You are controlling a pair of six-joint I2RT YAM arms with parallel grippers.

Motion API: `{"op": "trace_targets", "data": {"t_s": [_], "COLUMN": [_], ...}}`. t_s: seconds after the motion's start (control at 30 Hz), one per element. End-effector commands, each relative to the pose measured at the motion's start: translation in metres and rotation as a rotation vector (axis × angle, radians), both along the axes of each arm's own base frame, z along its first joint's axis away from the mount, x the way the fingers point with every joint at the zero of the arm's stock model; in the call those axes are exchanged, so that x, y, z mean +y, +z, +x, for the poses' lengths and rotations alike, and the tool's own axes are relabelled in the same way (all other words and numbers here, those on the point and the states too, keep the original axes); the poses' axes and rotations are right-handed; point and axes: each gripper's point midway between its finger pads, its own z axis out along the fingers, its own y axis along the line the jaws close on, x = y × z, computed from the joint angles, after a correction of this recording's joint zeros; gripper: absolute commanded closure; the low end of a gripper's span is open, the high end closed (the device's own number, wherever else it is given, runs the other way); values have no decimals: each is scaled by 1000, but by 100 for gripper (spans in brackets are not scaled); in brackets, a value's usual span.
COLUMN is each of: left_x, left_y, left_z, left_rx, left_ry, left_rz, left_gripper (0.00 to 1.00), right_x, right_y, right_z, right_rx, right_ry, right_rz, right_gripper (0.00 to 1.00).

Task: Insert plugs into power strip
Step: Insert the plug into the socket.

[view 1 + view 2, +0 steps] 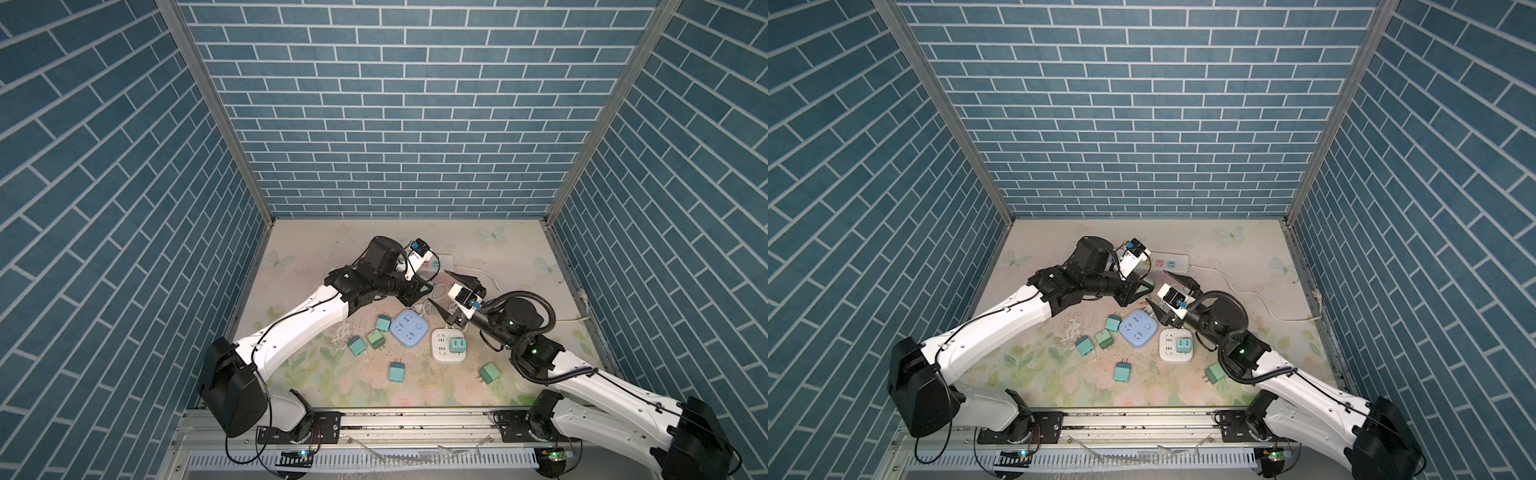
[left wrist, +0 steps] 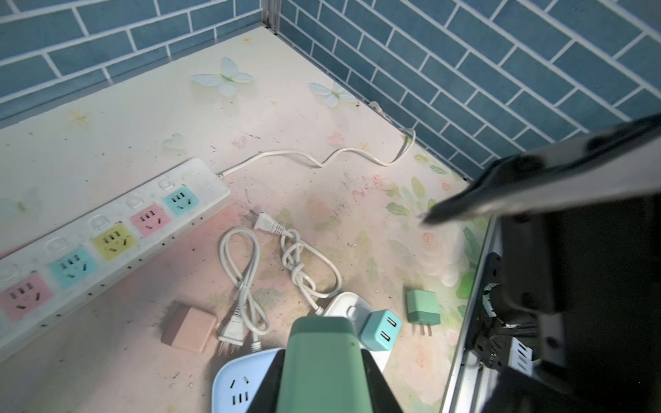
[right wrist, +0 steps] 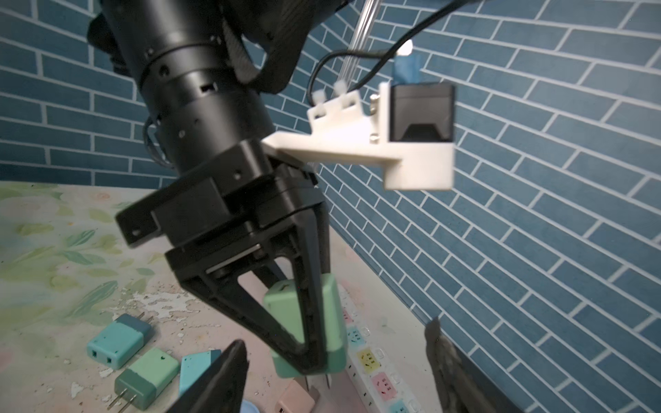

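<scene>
Green plug sits pinched between the fingers of the left gripper, prongs pointing down, raised off the table just beside the long power strip. The right gripper, near that strip's corded end, has its fingers spread wide.

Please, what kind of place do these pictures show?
Probably a robot test booth, not a home: brick-pattern panel walls in metal frames, two arms mounted on a front rail, a flower-printed tabletop.
</scene>
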Motion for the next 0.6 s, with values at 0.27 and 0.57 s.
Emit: {"op": "trace_targets", "data": {"t_s": [0.27, 0.57], "left_x": [51, 79], "left_y": [-2, -30], "left_z": [-13, -43], "left_rx": [-125, -232], "left_ry": [114, 43], "left_rz": [67, 144], "left_gripper": [100, 100], "right_x": [-104, -149], "right_y": [-77, -133], "right_z": [43, 41], "right_rx": [446, 678], "right_ry": [-660, -876], "right_rz": [24, 41], "right_gripper": [1, 1]}}
